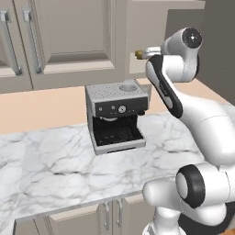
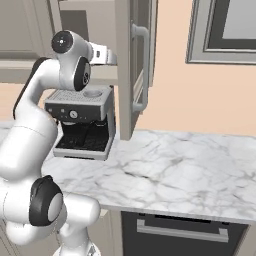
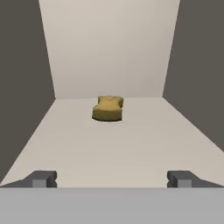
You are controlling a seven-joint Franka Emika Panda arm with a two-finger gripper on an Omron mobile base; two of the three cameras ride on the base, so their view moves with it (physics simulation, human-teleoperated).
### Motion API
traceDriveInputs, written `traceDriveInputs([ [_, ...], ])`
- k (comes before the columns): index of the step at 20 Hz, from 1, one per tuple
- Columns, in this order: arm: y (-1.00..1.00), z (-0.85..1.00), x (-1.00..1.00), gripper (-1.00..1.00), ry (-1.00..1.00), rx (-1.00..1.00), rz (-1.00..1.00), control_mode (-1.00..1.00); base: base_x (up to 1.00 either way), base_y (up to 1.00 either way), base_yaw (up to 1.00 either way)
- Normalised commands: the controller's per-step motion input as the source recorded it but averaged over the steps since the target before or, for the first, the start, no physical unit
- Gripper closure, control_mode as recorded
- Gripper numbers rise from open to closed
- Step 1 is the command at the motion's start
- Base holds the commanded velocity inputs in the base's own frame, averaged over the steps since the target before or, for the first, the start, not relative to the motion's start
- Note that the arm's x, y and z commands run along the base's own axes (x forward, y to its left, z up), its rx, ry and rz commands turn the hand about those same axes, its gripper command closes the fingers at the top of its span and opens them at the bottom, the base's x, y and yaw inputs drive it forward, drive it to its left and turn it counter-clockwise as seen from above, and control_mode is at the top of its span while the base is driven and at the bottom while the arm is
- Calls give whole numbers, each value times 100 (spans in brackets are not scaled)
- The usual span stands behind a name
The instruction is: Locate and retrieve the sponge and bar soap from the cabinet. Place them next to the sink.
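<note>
Wide-open, empty pincer (image 3: 112,178) reaches level into the cabinet (image 3: 112,148), aimed at the sponge (image 3: 107,109) ahead.

Shelf floor bare btwn hand (image 3: 112,179) & sponge (image 3: 107,109) (dark cabinet (image 3: 22,87) walls flank both sides).
</note>
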Motion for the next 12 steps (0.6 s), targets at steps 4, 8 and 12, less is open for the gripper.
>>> traceDriveInputs([
  [4,-2,0,33,-100,6,0,0,-100,0,0,0],
  [8,0,-1,20,-100,0,0,1,-100,0,0,0],
  [12,4,-6,27,-100,-3,1,0,-100,0,0,0],
])
